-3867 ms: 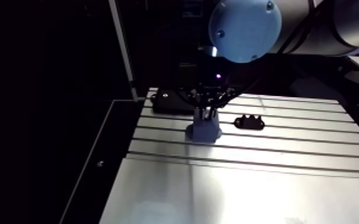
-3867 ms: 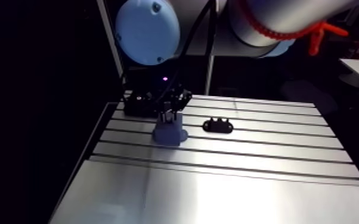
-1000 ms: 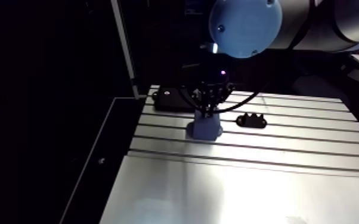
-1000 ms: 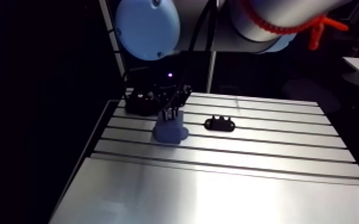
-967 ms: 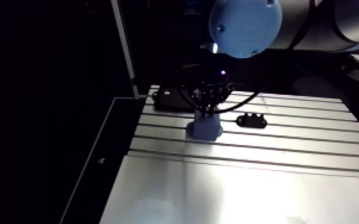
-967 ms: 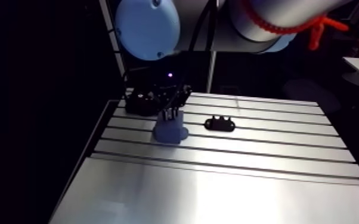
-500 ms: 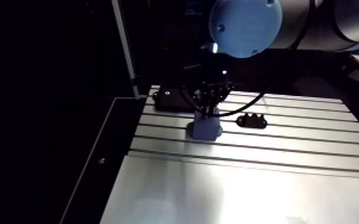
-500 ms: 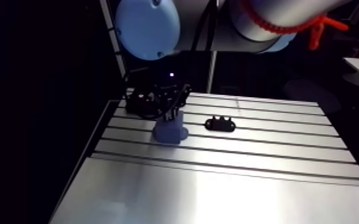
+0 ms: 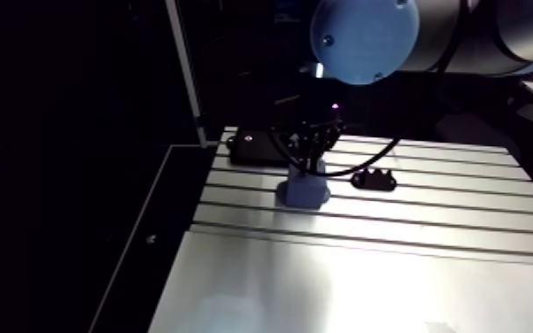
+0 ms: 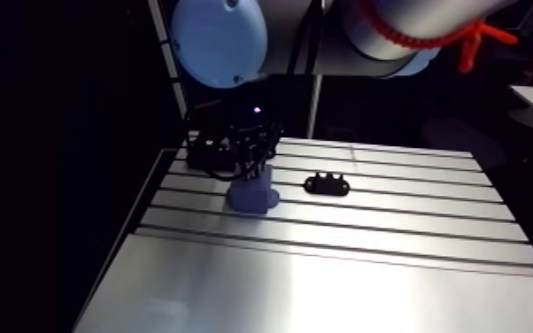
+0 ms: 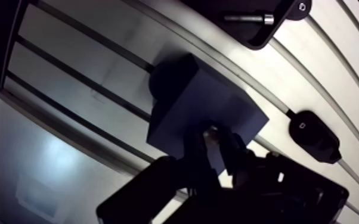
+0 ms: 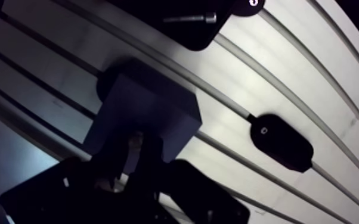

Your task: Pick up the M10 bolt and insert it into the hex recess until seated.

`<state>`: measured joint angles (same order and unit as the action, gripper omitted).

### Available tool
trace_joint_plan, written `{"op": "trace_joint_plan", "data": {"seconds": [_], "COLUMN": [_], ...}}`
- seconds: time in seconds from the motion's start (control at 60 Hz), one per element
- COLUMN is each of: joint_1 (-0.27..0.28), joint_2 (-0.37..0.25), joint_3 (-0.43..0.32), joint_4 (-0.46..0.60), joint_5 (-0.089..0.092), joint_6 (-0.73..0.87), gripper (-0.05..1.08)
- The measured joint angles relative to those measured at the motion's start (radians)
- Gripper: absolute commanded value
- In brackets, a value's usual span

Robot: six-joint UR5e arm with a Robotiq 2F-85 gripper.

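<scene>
Steel M10 bolt [image 11: 212, 132] looks clamped between the gripper [image 11: 216, 144] fingers, right over the blue block [image 9: 304, 191] near the table's [image 9: 367, 266] far-left corner. Keep it vertical, line up hex flats, press down slowly until seated.

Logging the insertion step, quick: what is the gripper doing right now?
The gripper: shut on a pale shank that looks like the bolt, right over the blue block.
</scene>
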<state>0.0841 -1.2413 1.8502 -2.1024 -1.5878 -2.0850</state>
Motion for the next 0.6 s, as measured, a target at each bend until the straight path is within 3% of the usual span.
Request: {"op": "trace_joint_plan", "data": {"seconds": [0.017, 0.033, 0.05, 0.067, 0.083, 0.2, 0.383, 0.433, 0.533, 0.567, 0.583, 0.6], "joint_1": [0.000, 0.000, 0.000, 0.000, 0.000, 0.000, -0.002, -0.002, -0.002, -0.002, -0.002, -0.002], "joint_2": [0.000, 0.000, 0.000, 0.000, 0.000, -0.002, -0.015, -0.022, -0.040, -0.047, -0.051, -0.054], "joint_3": [0.000, -0.001, -0.001, -0.001, -0.001, -0.002, -0.009, -0.015, -0.031, -0.037, -0.040, -0.043], "joint_4": [0.000, 0.000, 0.000, 0.000, 0.000, 0.000, 0.001, 0.004, 0.021, 0.030, 0.035, 0.040], "joint_5": [0.000, 0.000, -0.001, -0.001, -0.001, -0.004, -0.009, -0.009, -0.007, -0.006, -0.006, -0.005], "joint_6": [-0.002, -0.004, -0.006, -0.009, -0.011, -0.021, -0.026, -0.022, 0.004, 0.023, 0.036, 0.047], "gripper": [0.55, 0.55, 0.40, 0.40, 0.30, 0.16, 0.15, 0.25, 0.30, 0.36, 0.46, 0.46]}}
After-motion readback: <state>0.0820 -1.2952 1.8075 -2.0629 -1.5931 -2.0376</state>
